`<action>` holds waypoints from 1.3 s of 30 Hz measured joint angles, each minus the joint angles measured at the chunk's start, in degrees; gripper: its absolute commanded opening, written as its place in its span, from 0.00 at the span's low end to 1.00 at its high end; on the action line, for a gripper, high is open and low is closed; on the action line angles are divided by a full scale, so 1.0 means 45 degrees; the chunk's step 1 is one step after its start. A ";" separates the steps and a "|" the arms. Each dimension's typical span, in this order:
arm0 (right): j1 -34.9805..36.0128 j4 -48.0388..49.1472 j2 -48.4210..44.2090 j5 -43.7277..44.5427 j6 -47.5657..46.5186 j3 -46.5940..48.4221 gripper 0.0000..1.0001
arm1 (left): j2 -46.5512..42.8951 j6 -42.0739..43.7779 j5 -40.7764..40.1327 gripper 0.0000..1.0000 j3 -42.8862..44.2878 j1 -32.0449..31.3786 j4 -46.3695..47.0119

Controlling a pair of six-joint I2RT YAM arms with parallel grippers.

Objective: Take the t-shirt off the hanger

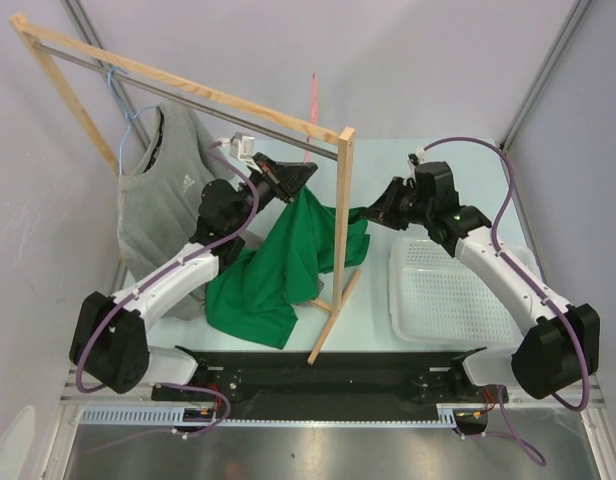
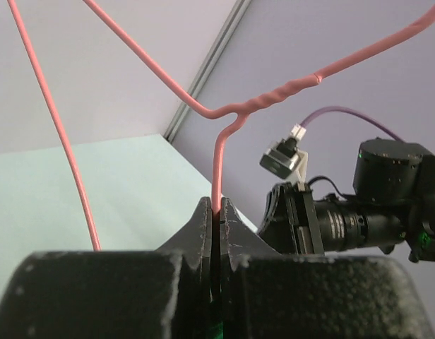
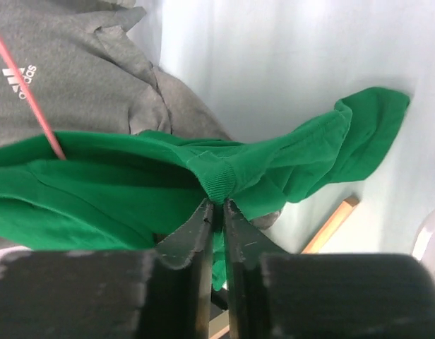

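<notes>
A green t-shirt (image 1: 283, 265) hangs from a pink wire hanger (image 1: 310, 110) and drapes down onto the table. My left gripper (image 1: 306, 172) is shut on the hanger's shoulder wire and holds it up. My right gripper (image 1: 369, 213) is shut on the t-shirt's ribbed collar (image 3: 219, 185) at the shirt's right side. In the right wrist view the green cloth (image 3: 97, 183) stretches left from the jaws, with one pink hanger wire (image 3: 34, 106) crossing above it.
A wooden rack (image 1: 340, 240) with a metal rail stands across the table; its right post is between the arms. A grey shirt (image 1: 163, 190) hangs on a blue hanger (image 1: 123, 120) at the left. A white basket (image 1: 443, 290) sits at the right.
</notes>
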 measured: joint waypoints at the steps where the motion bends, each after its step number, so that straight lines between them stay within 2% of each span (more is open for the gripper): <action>1: -0.0010 -0.0034 0.0010 0.0053 -0.0029 0.0019 0.41 | 0.0151 0.0092 0.0015 0.01 0.0170 0.0044 0.0044; 2: -0.0010 -0.0092 0.0024 0.0087 -0.0049 0.0049 0.48 | 0.0287 0.0175 0.0097 0.01 0.0340 0.0092 0.0087; 3: -0.0019 -0.0141 0.0053 0.0160 -0.0083 0.0092 0.59 | 0.0471 0.0287 0.0223 0.01 0.0588 0.0160 0.0223; 6: -0.0073 -0.0282 0.0160 0.0272 -0.0185 0.0185 0.69 | 0.0826 0.0578 0.0758 0.06 0.1030 0.0262 0.0636; 8: -0.0092 -0.0432 0.0170 0.0330 -0.0257 0.0189 0.76 | 0.1137 0.0763 0.1326 0.03 0.1418 0.0359 0.0967; 12: -0.0117 -0.0597 0.0160 0.0466 -0.0321 0.0209 0.76 | 0.1792 0.0631 0.2176 0.00 0.2448 0.0685 0.0695; 16: -0.0160 -0.0753 0.0121 0.0471 -0.0364 0.0209 0.76 | 0.1797 0.0306 0.2239 0.00 0.2424 0.0903 0.0680; 23: -0.0408 -0.0879 -0.0427 0.0457 -0.0379 0.0194 0.76 | 0.1967 -0.0267 0.2089 0.00 0.1685 0.0962 0.3390; 27: -0.0578 -0.0874 -0.0976 0.0408 -0.0393 0.0049 0.76 | 0.3162 -0.0680 0.2268 0.00 0.2992 0.1010 0.4673; 30: -0.0801 -0.0889 -0.1219 0.0282 -0.0398 -0.0058 0.76 | 0.4051 -0.0845 0.2637 0.00 0.4007 0.1054 0.4872; 34: -0.1073 -0.0913 -0.1311 0.0170 -0.0442 -0.0223 0.76 | 0.4201 -0.0933 0.2905 0.00 0.4245 0.1112 0.3803; 39: -0.1175 -0.0923 -0.1394 0.0024 -0.0495 -0.0568 0.76 | 0.3672 -0.0869 0.2803 0.00 0.4284 0.1209 -0.0146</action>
